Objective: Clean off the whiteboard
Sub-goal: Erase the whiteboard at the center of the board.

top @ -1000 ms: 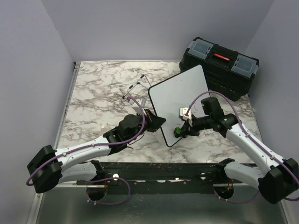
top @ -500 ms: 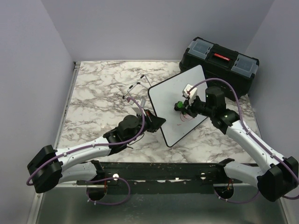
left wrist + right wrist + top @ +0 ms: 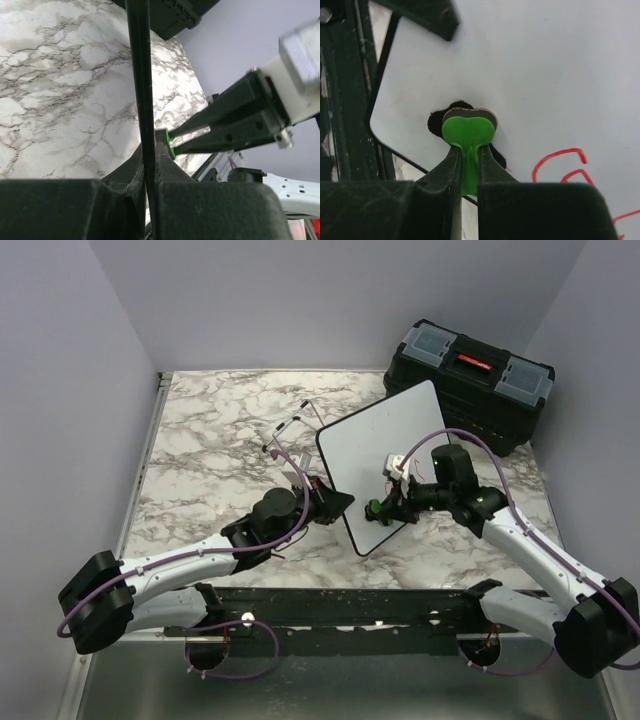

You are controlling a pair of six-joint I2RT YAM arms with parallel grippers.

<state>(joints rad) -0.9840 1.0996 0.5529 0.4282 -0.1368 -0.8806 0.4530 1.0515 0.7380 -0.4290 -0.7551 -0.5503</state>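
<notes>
The whiteboard (image 3: 380, 435) stands tilted on the marble table, white with a thin black rim. My left gripper (image 3: 335, 502) is shut on its lower left edge; in the left wrist view the black rim (image 3: 140, 75) runs up from between the left gripper's (image 3: 148, 160) jaws. My right gripper (image 3: 385, 508) is shut on a green eraser (image 3: 373, 509), which presses its dark pad against the board's lower corner. The right wrist view shows the eraser (image 3: 468, 132) flat on the whiteboard (image 3: 545, 60), pinched by the right gripper (image 3: 467, 150). Red handwriting (image 3: 560, 160) lies to the eraser's right.
A black toolbox (image 3: 470, 380) with a red handle sits at the back right, right behind the board. A thin white-silver easel stand (image 3: 290, 430) with black joints lies on the table left of the board. The table's metal rail (image 3: 340, 605) runs along the near edge.
My right gripper swept the eraser up to the board's middle, then back down toward its lower left corner. The left arm and the board have stayed put.
</notes>
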